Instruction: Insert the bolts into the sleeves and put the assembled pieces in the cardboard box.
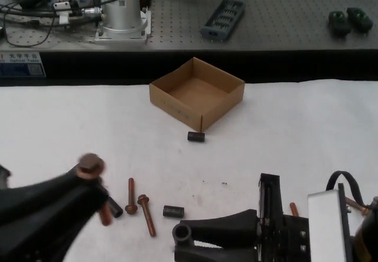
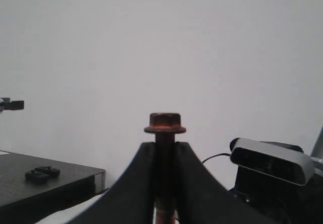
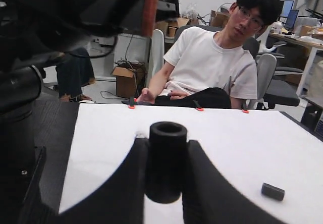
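My left end effector [image 2: 165,145] pinched a bolt [image 2: 165,123], and my right end effector [image 3: 167,143] pinched a sleeve [image 3: 166,169]. I judged the shank had to line up with the bore before pushing.

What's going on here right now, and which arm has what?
The left pincer is shut on a bolt, head up, and the right pincer is shut on a sleeve; the two are not yet joined. More bolts and sleeves lie loose on the sheet. The box sits farther back.
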